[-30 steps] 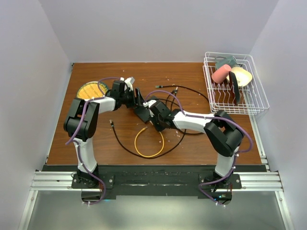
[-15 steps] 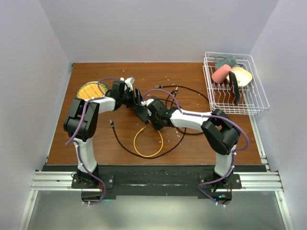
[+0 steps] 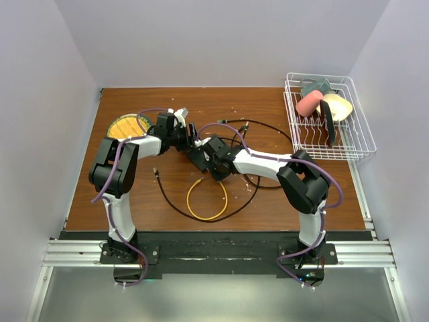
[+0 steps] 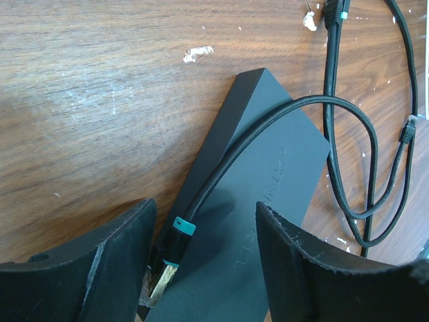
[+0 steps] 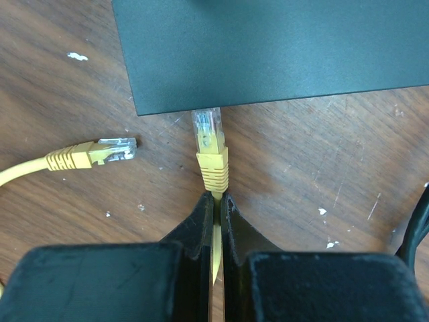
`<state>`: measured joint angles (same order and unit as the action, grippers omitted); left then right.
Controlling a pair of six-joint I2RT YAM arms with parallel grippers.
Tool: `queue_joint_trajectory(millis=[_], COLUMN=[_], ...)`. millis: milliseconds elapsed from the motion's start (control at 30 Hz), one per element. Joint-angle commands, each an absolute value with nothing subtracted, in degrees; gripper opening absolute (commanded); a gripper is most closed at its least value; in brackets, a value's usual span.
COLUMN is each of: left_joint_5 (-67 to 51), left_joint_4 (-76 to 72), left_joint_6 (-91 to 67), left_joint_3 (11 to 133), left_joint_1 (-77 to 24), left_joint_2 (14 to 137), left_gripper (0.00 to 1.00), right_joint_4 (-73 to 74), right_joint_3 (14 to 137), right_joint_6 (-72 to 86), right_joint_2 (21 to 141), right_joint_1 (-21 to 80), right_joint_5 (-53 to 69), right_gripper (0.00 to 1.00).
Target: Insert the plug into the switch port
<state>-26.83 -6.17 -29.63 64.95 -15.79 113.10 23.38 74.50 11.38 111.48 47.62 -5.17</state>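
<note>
The switch, a flat dark box (image 3: pixel 197 159), lies mid-table; its sockets do not show. In the right wrist view my right gripper (image 5: pixel 217 198) is shut on the yellow cable just behind its plug (image 5: pixel 210 144). The plug's clear tip touches the near edge of the box (image 5: pixel 268 47), close to its left corner. My left gripper (image 4: pixel 206 209) is open, its fingers (image 4: pixel 100 268) straddling one end of the box (image 4: pixel 268 174). A black cable with a teal-banded plug (image 4: pixel 171 241) lies on the box between them. In the top view both grippers, left (image 3: pixel 188 141) and right (image 3: pixel 213 166), meet at the box.
The yellow cable's loop (image 3: pixel 208 199) lies in front of the box, its other plug (image 5: pixel 100 151) loose on the wood. Black cables (image 3: pixel 258 127) curl behind and in front. A yellow round plate (image 3: pixel 123 125) sits far left; a wire rack (image 3: pixel 362 144) with dishes stands at right.
My right arm has barely moved, with the yellow plug at the box's edge. The left arm and the box have not visibly moved.
</note>
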Motion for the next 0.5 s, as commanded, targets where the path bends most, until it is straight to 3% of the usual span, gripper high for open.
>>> queue_joint_trajectory(millis=[0,467], left_joint_5=[-26.9,-27.42], left_joint_4=[-1.58,-1.5], left_joint_6=[-30.94,-30.76], left_joint_3=[63.28,63.37], left_joint_1=[-16.17,-16.17], left_joint_2=[112.06,111.62], left_gripper=[0.67,0.67], right_joint_4=[25.84,27.16], right_joint_3=[77.08,79.89], right_joint_6=[12.66,14.15], right_joint_2=[113.73,115.58], right_joint_1=[48.25,48.25], right_joint_5=[-2.9,-1.41], right_gripper=[0.0,0.0])
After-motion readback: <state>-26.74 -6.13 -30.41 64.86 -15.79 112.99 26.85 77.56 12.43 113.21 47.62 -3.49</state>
